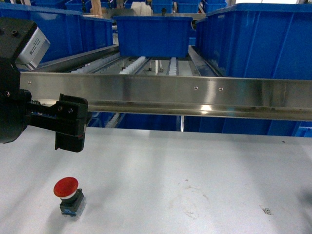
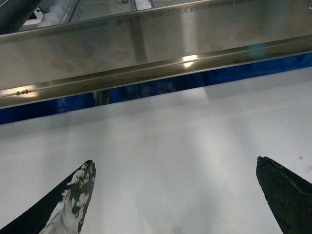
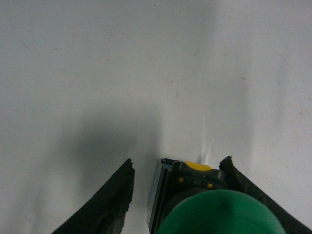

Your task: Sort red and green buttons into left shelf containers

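The red button (image 1: 67, 194), with a mushroom cap and dark base, stands upright on the white table at the front left. My left gripper (image 1: 70, 124) hovers above and behind it, open; in its wrist view the gripper (image 2: 175, 165) has only bare table between its fingers. The green button (image 3: 219, 209) stands between the jaws of my right gripper (image 3: 178, 163). The right finger is against its dark base, and a gap shows at the left finger. Blue bins (image 1: 63, 29) sit on the shelf at the back left. The right gripper is out of the head view.
A steel rail (image 1: 195, 95) runs across the shelf front, just past the left gripper. Behind it a blue bin (image 1: 153, 34) stands on rollers at centre and a large one (image 1: 258, 39) at right. The white table (image 1: 195, 170) spreads in front.
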Tool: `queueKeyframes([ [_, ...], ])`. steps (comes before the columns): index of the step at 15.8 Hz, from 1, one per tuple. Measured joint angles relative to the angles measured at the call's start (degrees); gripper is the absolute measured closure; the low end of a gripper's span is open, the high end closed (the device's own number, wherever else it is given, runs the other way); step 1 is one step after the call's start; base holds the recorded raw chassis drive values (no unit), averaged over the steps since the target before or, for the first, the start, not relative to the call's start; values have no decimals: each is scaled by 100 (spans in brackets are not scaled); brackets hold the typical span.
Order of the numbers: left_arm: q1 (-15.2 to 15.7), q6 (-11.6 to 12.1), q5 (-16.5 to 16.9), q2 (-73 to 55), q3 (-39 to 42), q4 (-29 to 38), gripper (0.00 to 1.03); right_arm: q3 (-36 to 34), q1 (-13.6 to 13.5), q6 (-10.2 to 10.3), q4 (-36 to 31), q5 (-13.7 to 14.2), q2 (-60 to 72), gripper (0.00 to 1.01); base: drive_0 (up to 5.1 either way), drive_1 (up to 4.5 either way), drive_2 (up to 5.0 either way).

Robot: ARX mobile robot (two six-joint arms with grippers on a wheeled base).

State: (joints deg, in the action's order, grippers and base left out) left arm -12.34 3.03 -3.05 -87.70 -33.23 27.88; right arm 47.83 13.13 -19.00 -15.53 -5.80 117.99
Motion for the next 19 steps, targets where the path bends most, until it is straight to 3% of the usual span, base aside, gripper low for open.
queueKeyframes([
  [2, 0, 0, 0, 0, 0, 2, 5, -28, 2, -11, -111, 2, 2, 66, 0, 0, 0],
  [3, 0, 0, -2, 0, 0, 0, 5, -48, 2, -13, -160, 2, 0, 71, 0, 0, 0],
  [6, 0, 0, -2, 0, 0, 2, 5, -262, 11, -13, -439, -22, -74, 71, 0, 0, 0],
  [8, 0, 0, -2, 0, 0, 2, 5, -592, 85, 61, -629, -254, -481, 71, 0, 0, 0],
  [10, 0, 0, -2, 0, 0, 0, 5, -1097, 155, 317, -1449, -503, -1473, 71, 0, 0, 0],
  [12, 0, 0, 0, 0, 0, 0, 5, -1770, 155, 820, -2505, -726, -2756, 71, 0, 0, 0],
  [13, 0, 2, 0, 0, 0, 0, 5, -2146, 153, 1178, -2601, -798, -3403, 71, 0, 0, 0],
  [16, 0, 0, -2, 0, 0, 2, 5, -3351, 94, 1950, -1515, -1145, -5877, 71, 0, 0, 0],
  [19, 0, 0, 0, 0, 0, 0, 5, -3821, -188, 2096, 444, -1305, -8354, 71, 0, 0, 0],
])
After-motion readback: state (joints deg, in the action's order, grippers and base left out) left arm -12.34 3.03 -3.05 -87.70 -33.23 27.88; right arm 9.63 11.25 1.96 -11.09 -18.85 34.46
